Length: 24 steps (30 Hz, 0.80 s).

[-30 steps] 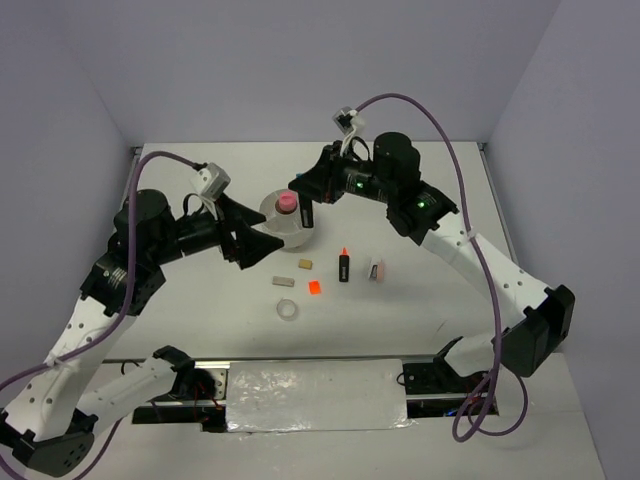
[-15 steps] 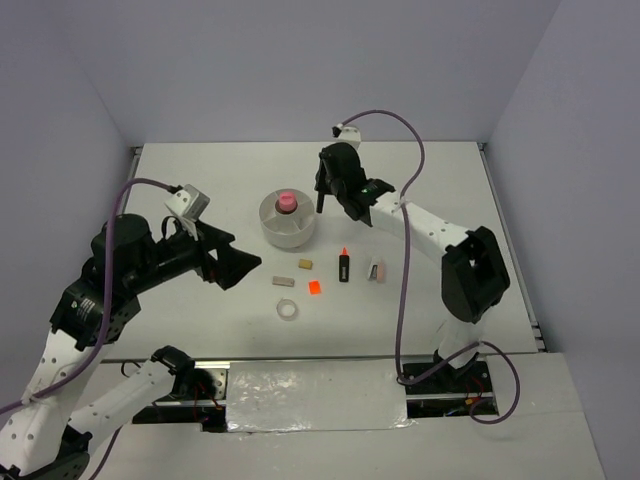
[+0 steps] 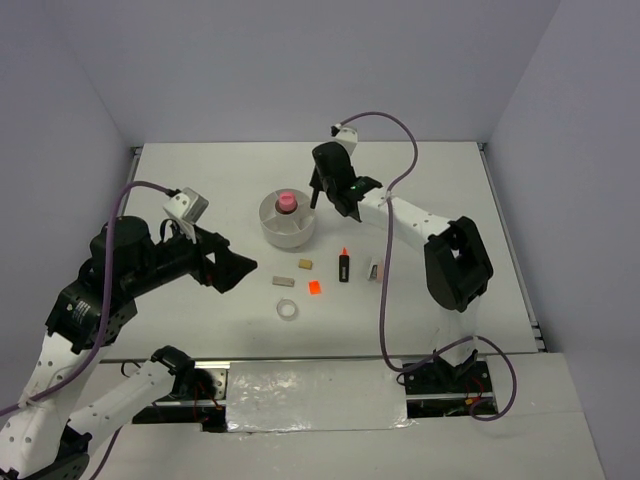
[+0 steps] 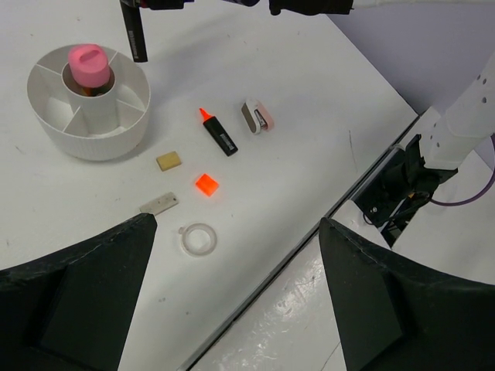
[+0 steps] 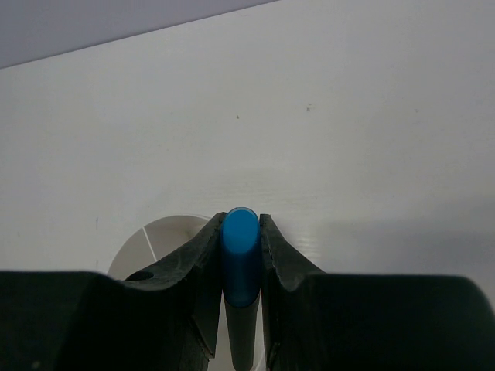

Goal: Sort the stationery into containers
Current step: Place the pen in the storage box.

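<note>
Tub: round white divided tub (image 3: 285, 238) stands left of the table's centre, with a pink-capped tube (image 3: 286, 201) upright in its middle well.
Held item: blue-capped marker (image 3: 314, 200) hangs upright at the tub's 2 o'clock rim. I cannot tell whether it is inside or outside the rim.
Right gripper: right gripper (image 3: 316, 188) has its jaws drawn close and clamped on the marker, the blue cap showing between them in the right wrist view.
Loose stationery: it lies from 4 to 6 o'clock of the tub, each piece apart from the others: tan eraser (image 3: 304, 264), tan strip (image 3: 283, 282), orange square (image 3: 314, 287), orange-capped marker (image 3: 343, 264), pale pink piece (image 3: 376, 270) and tape ring (image 3: 287, 310).
Left gripper: left gripper (image 3: 240, 265) is at the tub's 8 o'clock, raised, its jaws spread wide with nothing between them.
Edges: the tape ring lies nearest the near edge, and the tub sits well in from every edge.
Open room: bare table (image 3: 230, 165) runs from the tub to the far edge at 12 o'clock and to the left edge at 9 o'clock. The right arm's elbow stands at 3 o'clock of the pale pink piece.
</note>
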Motion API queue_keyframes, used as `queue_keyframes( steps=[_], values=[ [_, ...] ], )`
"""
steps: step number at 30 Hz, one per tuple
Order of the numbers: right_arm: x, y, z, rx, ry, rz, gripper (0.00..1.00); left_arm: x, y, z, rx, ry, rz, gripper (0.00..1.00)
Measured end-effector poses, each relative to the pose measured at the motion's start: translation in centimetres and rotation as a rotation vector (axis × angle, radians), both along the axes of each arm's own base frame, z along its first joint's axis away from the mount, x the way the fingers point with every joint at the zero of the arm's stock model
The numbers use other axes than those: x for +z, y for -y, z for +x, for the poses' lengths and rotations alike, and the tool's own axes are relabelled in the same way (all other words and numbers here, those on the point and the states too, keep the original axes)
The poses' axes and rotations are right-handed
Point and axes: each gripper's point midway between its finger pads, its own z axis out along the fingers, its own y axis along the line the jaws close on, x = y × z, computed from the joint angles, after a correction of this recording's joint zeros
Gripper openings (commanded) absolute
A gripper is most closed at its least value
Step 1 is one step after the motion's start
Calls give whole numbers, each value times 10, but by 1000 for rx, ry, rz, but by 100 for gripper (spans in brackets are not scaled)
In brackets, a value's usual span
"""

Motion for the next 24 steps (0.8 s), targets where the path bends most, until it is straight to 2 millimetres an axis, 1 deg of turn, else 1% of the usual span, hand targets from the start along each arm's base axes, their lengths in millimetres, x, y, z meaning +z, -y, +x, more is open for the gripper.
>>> queue_keyframes(
  steps=[4,7,11,14,16,20,22,23,24],
  values=[
    [-13,-5,-5,3,-9,8,2,-1,0,0,-3,4,8,99],
    [-24,-10,-13,14,-29,4,3,-1,0,0,-8,11,14,99],
    [-30,-17,-20,29,-41,5,5,0,2,-3,-29,8,7,99],
    [-31,-20,-22,35,-42,9,10,2,4,-4,-42,14,-1,99],
    [-30,-22,-23,40,-41,16,18,3,5,-5,-47,18,-5,99],
    [-31,-24,-24,47,-44,22,30,4,7,-8,-67,16,-12,99],
    [-31,-25,-24,50,-45,24,31,5,8,-9,-77,16,-16,99],
    [-31,-25,-24,51,-46,24,35,6,8,-10,-80,18,-18,99],
    [-31,-26,-25,51,-47,26,37,6,8,-11,-82,22,-20,99]
  ],
)
